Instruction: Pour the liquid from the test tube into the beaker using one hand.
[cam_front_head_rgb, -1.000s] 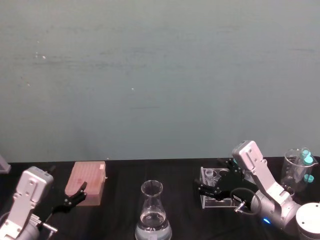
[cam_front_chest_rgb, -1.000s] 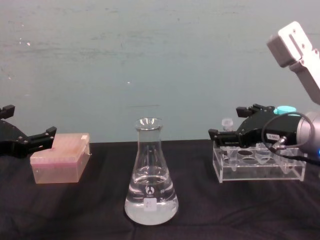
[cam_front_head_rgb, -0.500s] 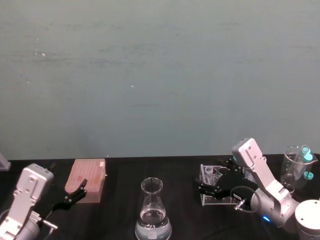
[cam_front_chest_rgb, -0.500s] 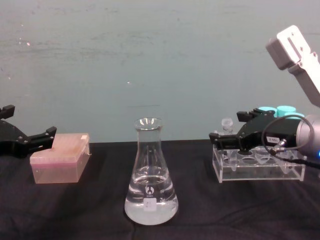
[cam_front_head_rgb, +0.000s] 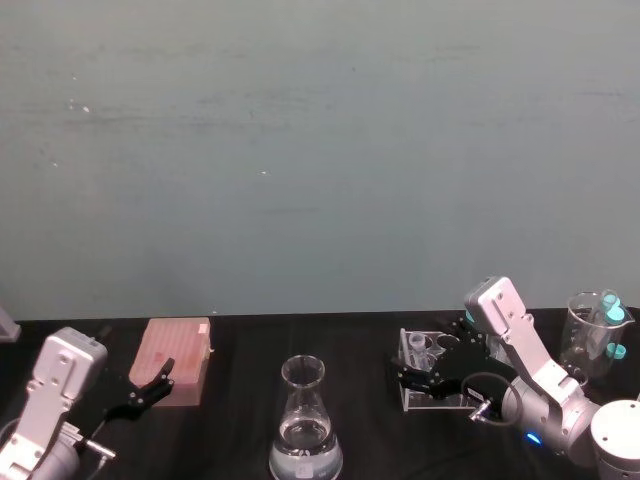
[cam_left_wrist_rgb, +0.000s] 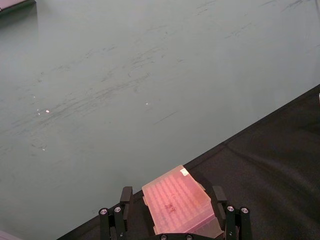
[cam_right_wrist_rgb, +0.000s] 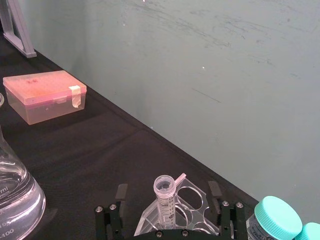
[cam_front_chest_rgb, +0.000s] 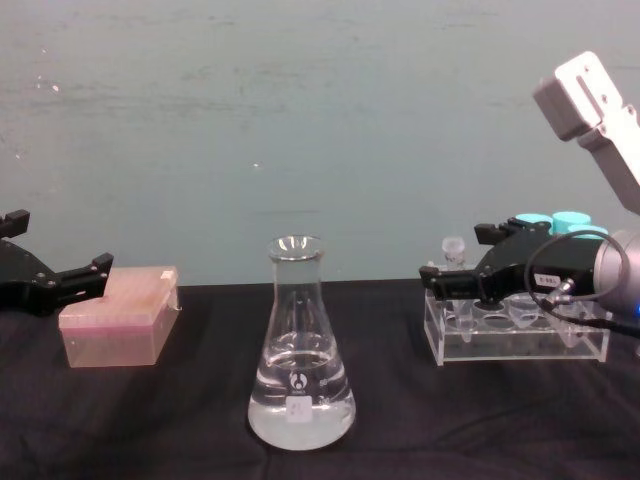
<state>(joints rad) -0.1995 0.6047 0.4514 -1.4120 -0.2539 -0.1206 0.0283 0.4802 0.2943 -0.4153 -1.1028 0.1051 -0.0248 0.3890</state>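
While the left gripper (cam_front_head_rgb: 155, 383) hangs at the counter's (cam_front_chest_rgb: 180, 420) left edge, jaws spread, just beside a pink box (cam_front_chest_rgb: 118, 318), the beaker (cam_front_chest_rgb: 300, 330) stands centre with clear liquid (cam_front_chest_rgb: 300, 405) in its base. Farther right, the test tube (cam_right_wrist_rgb: 164, 200) stands upright in the rack (cam_front_chest_rgb: 520, 340) — the right gripper (cam_right_wrist_rgb: 167, 191) hovers there, jaws released either side, not touching.
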